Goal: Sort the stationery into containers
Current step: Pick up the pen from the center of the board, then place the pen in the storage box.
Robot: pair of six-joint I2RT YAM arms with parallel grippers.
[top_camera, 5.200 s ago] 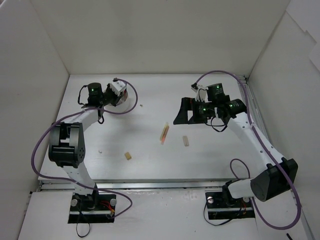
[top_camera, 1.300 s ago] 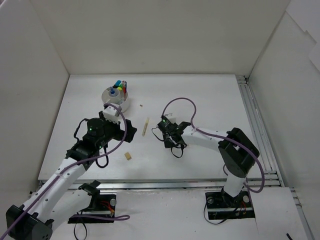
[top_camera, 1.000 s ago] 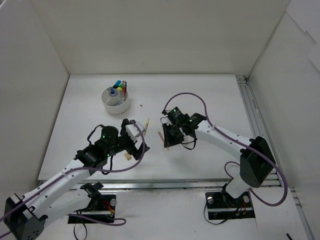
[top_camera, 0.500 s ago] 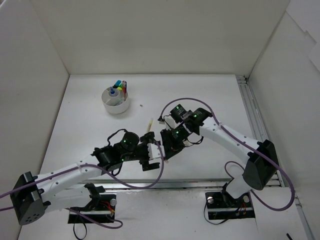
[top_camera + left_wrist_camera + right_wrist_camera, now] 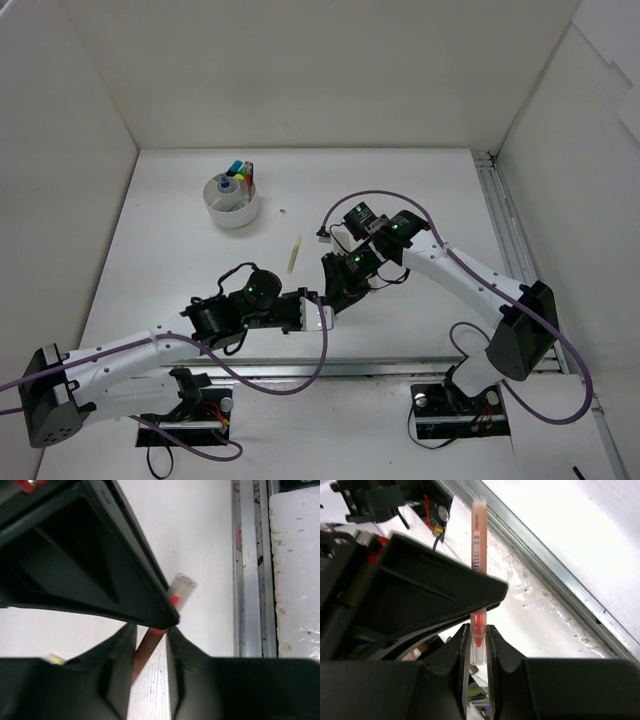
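A thin red pen (image 5: 479,555) with a clear end (image 5: 181,586) hangs above the table's near middle. My right gripper (image 5: 476,630) is shut on the clear end. My left gripper (image 5: 150,630) meets it from the left, and its fingers are shut round the pen's reddish barrel (image 5: 146,652). In the top view the two grippers touch, left (image 5: 325,312) and right (image 5: 336,293), and they hide the pen. The white bowl (image 5: 236,218) stands at the back left with several coloured items upright in it. A cream stick (image 5: 295,253) lies on the table between the bowl and the grippers.
A metal rail (image 5: 400,362) runs along the table's near edge, also seen as the rail (image 5: 249,580) in the left wrist view. A small speck (image 5: 283,211) lies right of the bowl. White walls close in the left, back and right sides.
My left arm swung from beside the bowl to the near middle, and its open jaws closed on the pen. The right gripper closed on the pen and carried it nearer.
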